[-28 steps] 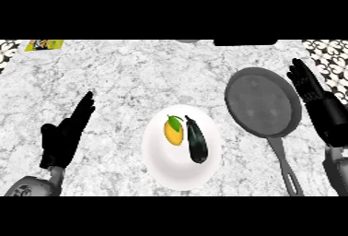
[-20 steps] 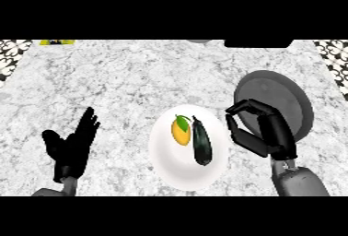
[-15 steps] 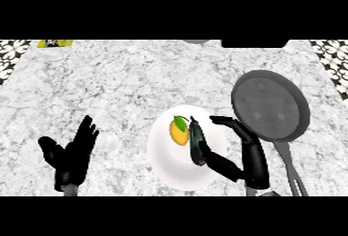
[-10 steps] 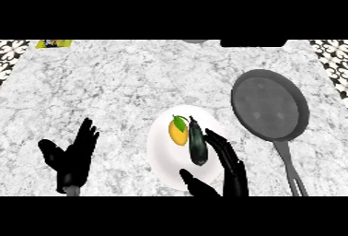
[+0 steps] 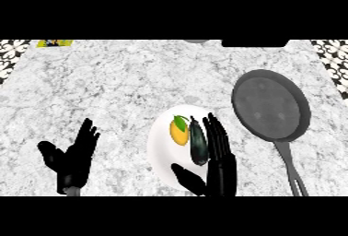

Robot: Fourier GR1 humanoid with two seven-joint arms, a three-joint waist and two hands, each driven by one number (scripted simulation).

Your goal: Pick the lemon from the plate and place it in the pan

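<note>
A yellow lemon [image 5: 179, 132] with a green leaf lies on the white plate [image 5: 163, 150], left of a dark elongated vegetable [image 5: 198, 147]. My right hand [image 5: 219, 161] is open over the plate's right part, its straight fingers just right of the dark vegetable and its thumb over the plate's near rim. It holds nothing. The dark grey pan [image 5: 269, 105] lies to the right, handle pointing toward the near edge. My left hand [image 5: 73, 158] rests open at the lower left, fingers up.
The marble counter [image 5: 122, 83] spreads around the plate and pan. A yellow-green item [image 5: 54, 43] sits at the far left edge, and patterned tiles show at both far corners.
My right hand swung from the pan across to the plate, dipped toward the near edge, and now reaches up beside the dark vegetable. The left hand lowered slightly and stays open.
</note>
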